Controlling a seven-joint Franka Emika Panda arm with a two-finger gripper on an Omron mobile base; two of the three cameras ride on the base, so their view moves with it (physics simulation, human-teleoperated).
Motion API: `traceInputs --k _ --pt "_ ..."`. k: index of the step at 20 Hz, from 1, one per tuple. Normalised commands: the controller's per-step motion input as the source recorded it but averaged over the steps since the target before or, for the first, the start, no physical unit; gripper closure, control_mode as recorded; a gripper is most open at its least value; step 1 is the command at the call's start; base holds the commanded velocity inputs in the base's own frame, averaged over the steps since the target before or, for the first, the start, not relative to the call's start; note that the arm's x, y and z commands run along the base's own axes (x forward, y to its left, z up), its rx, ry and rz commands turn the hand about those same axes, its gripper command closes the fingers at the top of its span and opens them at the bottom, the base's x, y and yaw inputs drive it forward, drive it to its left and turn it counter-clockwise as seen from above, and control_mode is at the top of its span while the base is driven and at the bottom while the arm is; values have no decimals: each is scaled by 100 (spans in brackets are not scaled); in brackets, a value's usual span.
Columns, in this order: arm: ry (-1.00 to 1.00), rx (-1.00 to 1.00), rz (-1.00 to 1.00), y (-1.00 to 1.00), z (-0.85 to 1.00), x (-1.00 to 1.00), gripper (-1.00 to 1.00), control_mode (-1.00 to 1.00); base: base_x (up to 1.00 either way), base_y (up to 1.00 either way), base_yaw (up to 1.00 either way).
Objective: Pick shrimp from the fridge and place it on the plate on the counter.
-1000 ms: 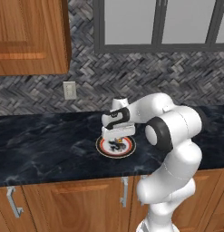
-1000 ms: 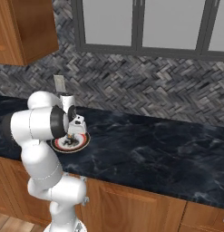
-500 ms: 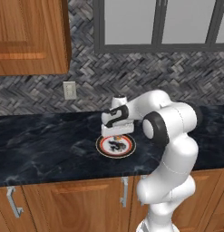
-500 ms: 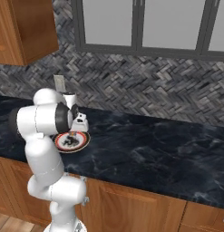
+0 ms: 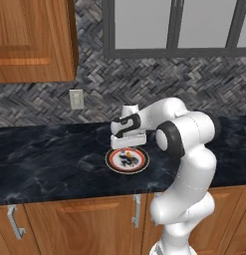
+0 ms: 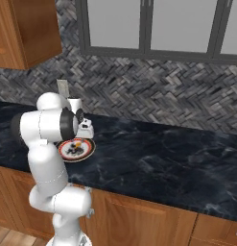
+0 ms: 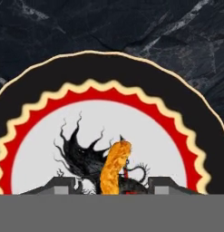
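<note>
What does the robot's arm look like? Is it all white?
Mostly white. The smooth, rounded white arm is built from fat tube-like segments with dark grey bands at the joints. Its blocky white hand carries a black patch on the side, and the small two-finger gripper under it ends in little dark jaws. No loose cables show.

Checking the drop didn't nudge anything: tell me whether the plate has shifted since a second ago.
No. The plate lies at the same spot on the counter, below and right of the wall outlet, as before.
</note>
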Motion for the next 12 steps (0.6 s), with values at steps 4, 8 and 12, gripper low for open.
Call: traceInputs --k 4,8,12 --pt "0 0 0 0 2 -10 -100 -100 0 0 0" --pt "-4 1 0 -6 27 -65 -100 -100 0 0 0" --pt "-10 4 -2 -18 47 -100 -100 -100 0 0 0"
